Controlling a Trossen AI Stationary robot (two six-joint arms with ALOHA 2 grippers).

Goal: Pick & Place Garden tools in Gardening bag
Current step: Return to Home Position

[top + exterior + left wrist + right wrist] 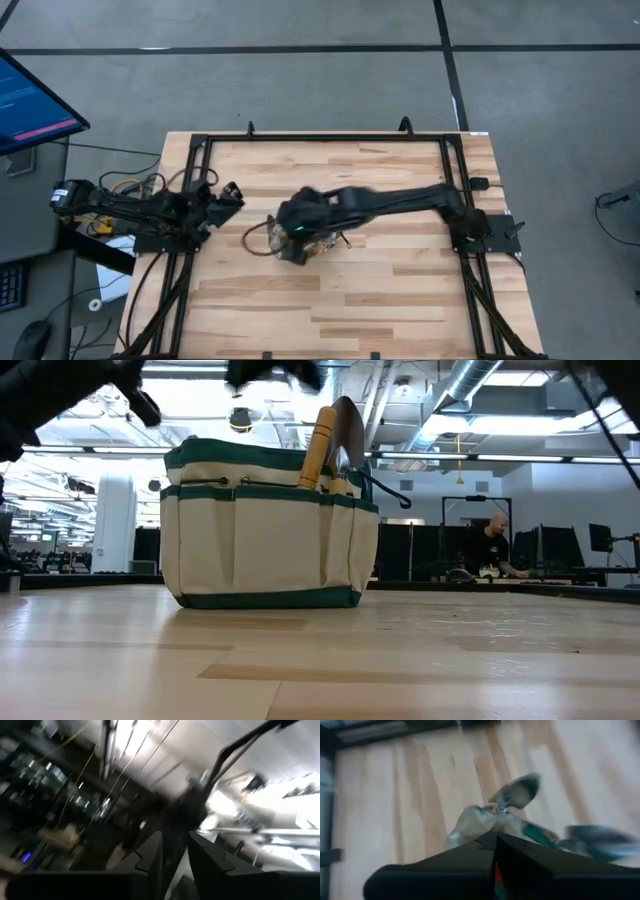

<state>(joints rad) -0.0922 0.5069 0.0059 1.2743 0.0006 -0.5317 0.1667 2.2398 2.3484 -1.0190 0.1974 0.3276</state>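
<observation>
Mid-table, beneath the right arm's wrist: gardening bag (262,540), one, beige cloth with green trim, standing upright on the wooden table (390,300). Contents showing above the rim:
- trowel handle (320,445), light wood, leaning
- trowel blade (350,428), silver metal, just beside the handle
- dark curved piece (385,490) at the same corner, possibly pruning shears, though I cannot be sure

No tool shows loose on the boards from above.

Right gripper (495,836): hovering just above the bag's mouth, fingers pressed together, carrying nothing.

Left gripper (231,190): at the table's left edge, well apart from the bag, fingers parted by a narrow gap with nothing between them.

Handling, by my reckoning:
- Bag: the walls are soft and likely to fold under a pinch, so the stitched green rim is the firmer hold. Loaded, it should sit steady, though the tall handles could tip it if knocked.
- Trowels: stiff and light. The blade is slick and thin-edged, while the wooden handle is rounder and less slippery, so the middle of the handle is the place to take one.
- Packing looks finished.
</observation>
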